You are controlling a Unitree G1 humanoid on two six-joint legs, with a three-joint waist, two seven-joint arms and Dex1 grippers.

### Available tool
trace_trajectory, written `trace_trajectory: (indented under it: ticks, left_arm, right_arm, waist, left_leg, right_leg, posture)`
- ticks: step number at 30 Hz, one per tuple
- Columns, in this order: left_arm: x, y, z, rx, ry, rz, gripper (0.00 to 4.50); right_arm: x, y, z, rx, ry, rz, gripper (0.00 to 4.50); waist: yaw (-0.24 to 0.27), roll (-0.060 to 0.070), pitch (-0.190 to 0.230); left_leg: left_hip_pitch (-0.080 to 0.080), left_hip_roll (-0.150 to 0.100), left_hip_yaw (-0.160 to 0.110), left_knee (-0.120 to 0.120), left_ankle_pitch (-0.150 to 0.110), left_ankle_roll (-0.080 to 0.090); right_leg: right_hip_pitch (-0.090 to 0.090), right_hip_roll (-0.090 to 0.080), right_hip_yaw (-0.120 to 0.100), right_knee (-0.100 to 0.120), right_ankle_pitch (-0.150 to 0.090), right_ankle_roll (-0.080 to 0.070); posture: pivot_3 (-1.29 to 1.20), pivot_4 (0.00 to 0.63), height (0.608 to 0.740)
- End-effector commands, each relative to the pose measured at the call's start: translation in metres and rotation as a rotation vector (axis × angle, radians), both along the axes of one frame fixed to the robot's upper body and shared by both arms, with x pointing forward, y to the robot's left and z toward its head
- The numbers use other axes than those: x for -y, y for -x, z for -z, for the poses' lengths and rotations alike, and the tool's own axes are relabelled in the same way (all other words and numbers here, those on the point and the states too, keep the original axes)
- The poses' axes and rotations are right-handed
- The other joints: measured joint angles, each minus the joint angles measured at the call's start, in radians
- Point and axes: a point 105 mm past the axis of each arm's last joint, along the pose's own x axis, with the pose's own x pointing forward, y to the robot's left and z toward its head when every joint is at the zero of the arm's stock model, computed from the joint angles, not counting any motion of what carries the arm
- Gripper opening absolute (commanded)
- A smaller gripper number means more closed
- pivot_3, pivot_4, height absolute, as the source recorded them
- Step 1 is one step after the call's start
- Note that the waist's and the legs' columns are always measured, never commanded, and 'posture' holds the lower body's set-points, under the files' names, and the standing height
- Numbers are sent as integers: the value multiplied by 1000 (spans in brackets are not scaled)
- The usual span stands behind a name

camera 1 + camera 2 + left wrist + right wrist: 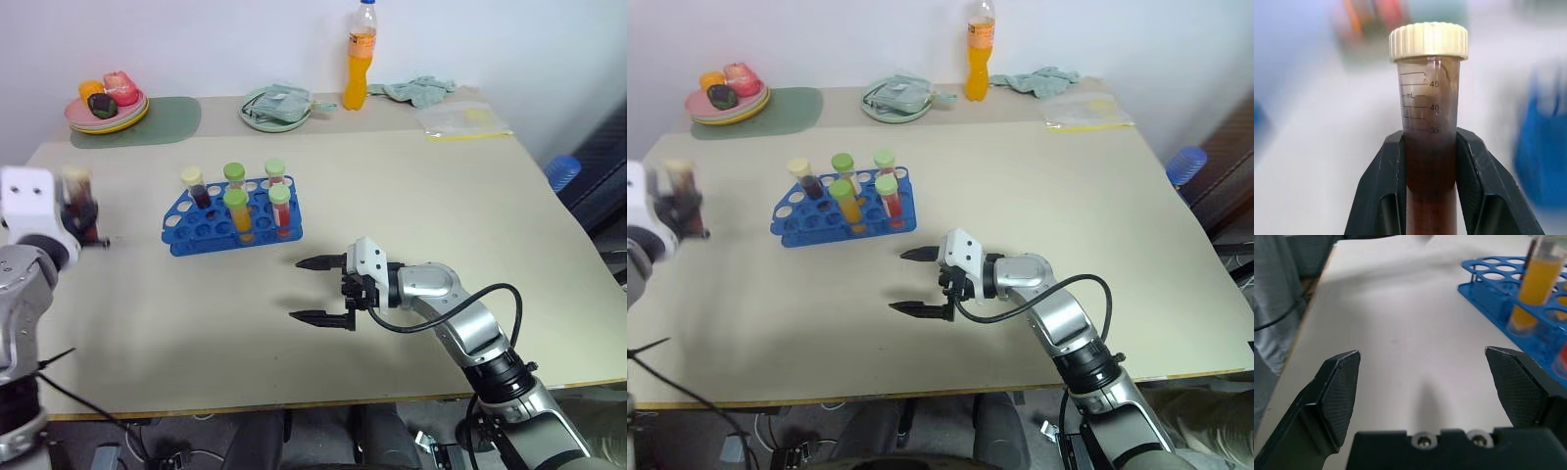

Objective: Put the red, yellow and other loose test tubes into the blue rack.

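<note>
Right in front, the right end effector (321,289) hangs just over the bare surface (441,196), a little way from the blue rack (231,221). Its two black fingers (1341,387) are spread wide, and nothing is between them.

Off at the left edge, the left end effector (1431,161) is squeezed tight on a test tube (1429,122) full of dark brown liquid. This tube has a cream screw cap (1429,41). It stands straight up in the grip, with the cap above the fingers. It is up off the surface and well apart from the rack.

Five tubes already stand in the rack. One is dark with a cream cap (192,176). The others have green caps, and two of them hold yellow (238,211) and red (282,211) liquid. Lots of holes are still free, mostly at the front and on the left side.

What could go wrong? I think the held tube is blurry because the arm is moving fast, so it could slip down in the grip or tip over. If it comes in crooked, its bottom could hit the rack's rim and push the rack along. It could also bump the tubes already standing there. Going for a free hole on the near left side looks safest.
</note>
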Motion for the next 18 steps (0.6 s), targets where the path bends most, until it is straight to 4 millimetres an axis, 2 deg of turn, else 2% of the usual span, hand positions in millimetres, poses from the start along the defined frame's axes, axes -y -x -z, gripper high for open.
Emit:
trace_trajectory:
  ticks: [1,3,7,12,18]
  left_arm:
    - [57,1,-15,230,-125,124,777]
    - [77,-3,-8,283,-145,150,777]
    - [109,-16,15,401,-38,106,777]
    - [111,-23,36,409,-44,31,777]
    - [101,-28,57,312,-59,-1,777]
  right_arm:
    - [-6,0,-11,31,-31,-37,4500]
    - [-6,0,-11,30,-32,-39,4500]
    - [-9,-1,-12,38,-37,-34,4500]
    - [-7,-3,-12,46,-39,-9,4500]
    - [-4,-3,-13,43,-45,22,4500]
  waist:
    - [5,0,0]
    - [4,0,0]
    - [3,-1,0]
    - [-6,-1,0]
    - [-3,-1,0]
  left_leg:
    - [0,0,1,0,0,0]
    - [0,-2,3,0,0,0]
    - [0,-2,5,1,0,1]
    - [0,-1,6,1,0,1]
    - [0,-1,6,1,0,1]
  right_leg:
    - [0,0,0,0,0,0]
    - [0,1,0,0,0,0]
    - [0,1,0,1,0,0]
    - [-1,2,0,2,0,0]
    - [-1,2,0,2,0,0]
  posture:
    - [0,150,740]
    - [0,150,740]
    - [0,150,740]
    - [0,150,740]
    - [0,150,740]
